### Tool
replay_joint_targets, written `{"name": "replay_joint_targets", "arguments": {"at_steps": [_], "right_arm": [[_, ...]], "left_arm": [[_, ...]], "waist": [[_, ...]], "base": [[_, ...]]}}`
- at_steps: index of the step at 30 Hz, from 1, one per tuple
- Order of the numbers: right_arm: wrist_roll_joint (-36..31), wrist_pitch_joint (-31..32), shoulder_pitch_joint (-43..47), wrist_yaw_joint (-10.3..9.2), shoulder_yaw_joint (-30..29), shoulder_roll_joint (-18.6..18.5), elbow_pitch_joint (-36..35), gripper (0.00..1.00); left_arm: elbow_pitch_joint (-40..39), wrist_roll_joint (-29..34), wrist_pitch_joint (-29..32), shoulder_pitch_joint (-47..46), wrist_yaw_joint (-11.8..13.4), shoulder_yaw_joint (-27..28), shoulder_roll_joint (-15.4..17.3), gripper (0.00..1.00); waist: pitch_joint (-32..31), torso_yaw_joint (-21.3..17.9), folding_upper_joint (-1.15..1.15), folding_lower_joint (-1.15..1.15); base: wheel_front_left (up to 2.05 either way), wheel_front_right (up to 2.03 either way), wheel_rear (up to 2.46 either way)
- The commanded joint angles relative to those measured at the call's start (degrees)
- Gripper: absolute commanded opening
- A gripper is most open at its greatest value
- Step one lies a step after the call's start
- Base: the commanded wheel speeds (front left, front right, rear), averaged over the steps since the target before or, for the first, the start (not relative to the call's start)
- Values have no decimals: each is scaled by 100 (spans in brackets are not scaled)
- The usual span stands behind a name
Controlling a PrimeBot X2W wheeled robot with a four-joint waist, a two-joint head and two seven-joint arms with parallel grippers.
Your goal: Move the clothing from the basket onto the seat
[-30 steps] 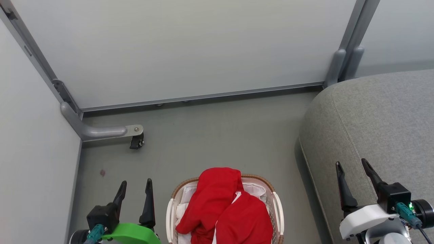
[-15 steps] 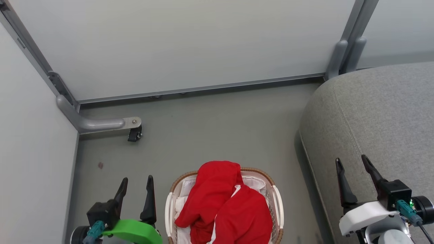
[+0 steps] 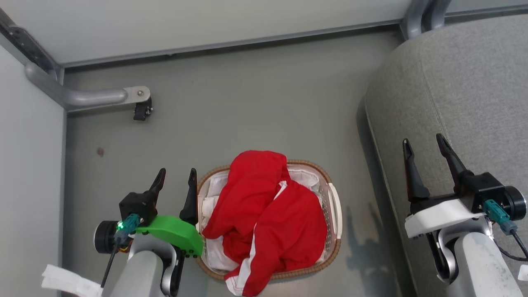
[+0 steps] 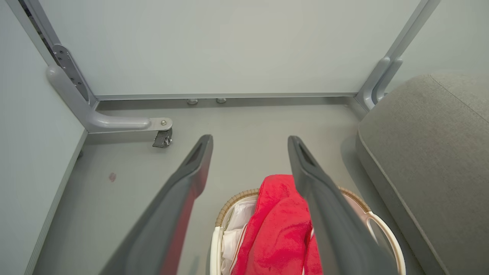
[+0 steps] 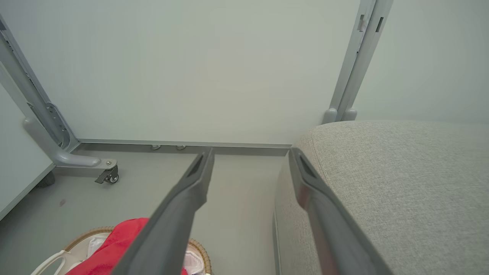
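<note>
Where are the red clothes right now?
In the head view, the red clothes are piled in the basket on the floor, between the left end effector and the grey sofa.

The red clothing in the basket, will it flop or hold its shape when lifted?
Likely floppy: the clothing lies crumpled in soft folds. Part drapes over the basket rim, so it may snag or drag the basket along.

Bright, even light leaves faint shadows on the floor (image 3: 255,103) (wrist views bend at edges, jaws blurred).
</note>
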Motion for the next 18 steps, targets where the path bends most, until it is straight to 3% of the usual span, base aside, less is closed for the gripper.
{"name": "replay_joint_targets", "arguments": {"at_steps": [1, 9, 18], "right_arm": [[56, -28, -164, 0, 25, -26, -35, 100], [230, -27, -641, 0, 165, -23, -139, 100], [451, -28, -905, 0, 313, -22, -217, 100]], "left_arm": [[182, 37, 5, -238, -21, -33, 36, 100], [1650, -25, 5, -1201, -100, -515, 37, 100], [2653, -26, 5, -1963, -143, -912, 39, 100]], "waist": [[900, -281, 0, 0], [1868, -577, 0, 0], [2594, -802, 0, 0]], "base": [[0, 0, 0], [0, 0, 0], [0, 0, 0]]}}
